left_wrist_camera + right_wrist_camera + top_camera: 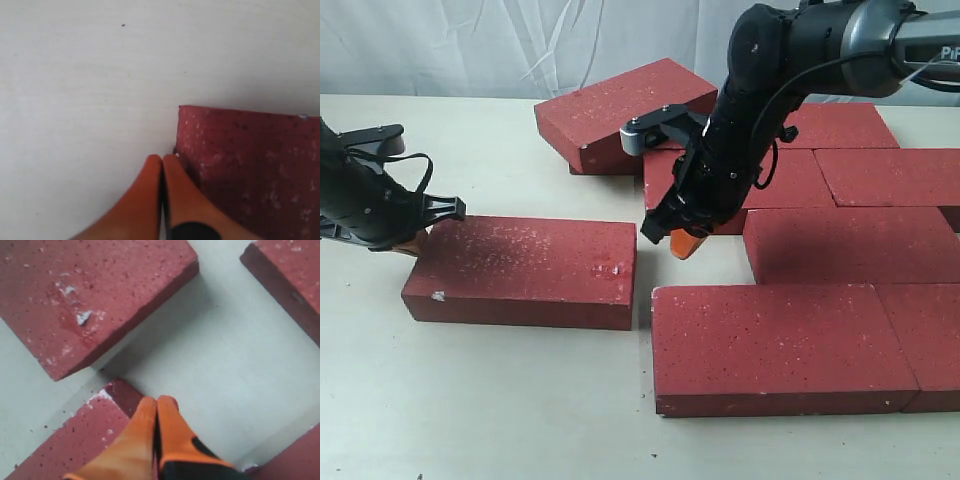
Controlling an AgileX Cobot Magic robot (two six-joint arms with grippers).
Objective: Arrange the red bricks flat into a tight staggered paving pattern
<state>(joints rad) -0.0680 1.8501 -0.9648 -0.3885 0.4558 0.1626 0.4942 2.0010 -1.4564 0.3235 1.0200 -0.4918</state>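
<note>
Sitting beside rough, speckled rectangular red bricks (525, 265), left gripper (161, 159) and right gripper (156, 401) are clenched empty.

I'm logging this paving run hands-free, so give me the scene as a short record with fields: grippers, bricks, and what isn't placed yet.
left gripper: shut, tips against the left end of the loose brick
right gripper: shut, holding nothing, tips raised over a gap by a laid brick's corner
loose brick: flat on the table, apart from the pattern
tilted brick: at the back, propped on a laid brick, not flat
laid bricks: staggered rows on the right, gaps showing between them
</note>
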